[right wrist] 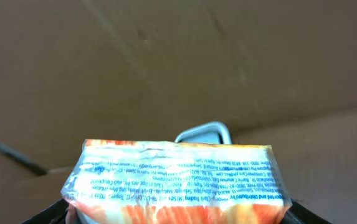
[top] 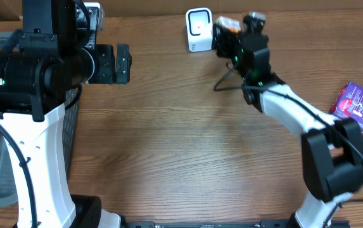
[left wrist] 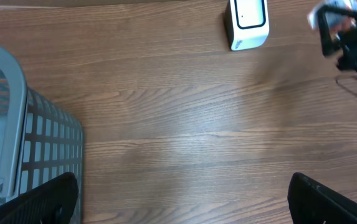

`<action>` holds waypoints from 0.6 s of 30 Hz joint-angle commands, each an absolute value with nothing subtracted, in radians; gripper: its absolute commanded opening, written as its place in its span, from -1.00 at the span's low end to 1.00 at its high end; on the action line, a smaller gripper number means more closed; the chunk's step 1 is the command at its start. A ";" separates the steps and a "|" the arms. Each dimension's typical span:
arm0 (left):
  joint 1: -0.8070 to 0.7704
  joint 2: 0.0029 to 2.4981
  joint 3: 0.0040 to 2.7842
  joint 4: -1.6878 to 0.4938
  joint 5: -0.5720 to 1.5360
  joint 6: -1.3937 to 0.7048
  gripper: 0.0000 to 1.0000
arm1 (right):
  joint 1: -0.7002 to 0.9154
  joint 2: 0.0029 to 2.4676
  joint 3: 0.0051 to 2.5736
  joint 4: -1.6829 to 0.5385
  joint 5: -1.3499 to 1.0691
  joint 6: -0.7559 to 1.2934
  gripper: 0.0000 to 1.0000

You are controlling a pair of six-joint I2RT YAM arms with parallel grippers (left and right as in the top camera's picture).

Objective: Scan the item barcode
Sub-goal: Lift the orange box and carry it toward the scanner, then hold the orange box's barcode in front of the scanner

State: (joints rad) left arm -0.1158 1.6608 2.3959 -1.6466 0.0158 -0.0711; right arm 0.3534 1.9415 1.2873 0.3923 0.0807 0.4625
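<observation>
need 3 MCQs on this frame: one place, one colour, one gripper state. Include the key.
1. Where does the white scanner stand?
A) in a basket
B) at the far side of the table, beside the held packet
C) at the near edge

2. What colour is the package lying at the right?
A) purple
B) yellow
C) black

3. The left gripper is:
A) shut on a packet
B) shut, empty
C) open, empty

Key:
1 B, the overhead view shows it next to the packet in the right gripper.
2 A, its wrapper shows purple.
3 C, its fingers stand wide apart with nothing between them.

Open tabletop (left wrist: pixel 184 137) between basket (left wrist: pixel 17 93) and scanner (left wrist: pixel 248 22)
</observation>
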 commanded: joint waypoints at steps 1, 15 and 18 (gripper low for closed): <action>-0.112 1.665 2.409 -1.645 0.025 -0.052 1.00 | 0.350 2.046 1.426 0.394 0.131 0.289 0.33; -0.112 1.665 2.409 -1.645 0.025 -0.052 0.99 | 0.407 2.442 1.858 0.376 0.165 0.025 0.39; -0.112 1.665 2.409 -1.645 0.025 -0.052 1.00 | 0.428 2.489 1.876 0.410 0.185 -0.009 0.40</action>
State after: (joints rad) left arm -0.1158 1.6608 2.3959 -1.6470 0.0158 -0.0711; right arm 0.3954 2.4382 1.8301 0.3790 0.1581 0.0677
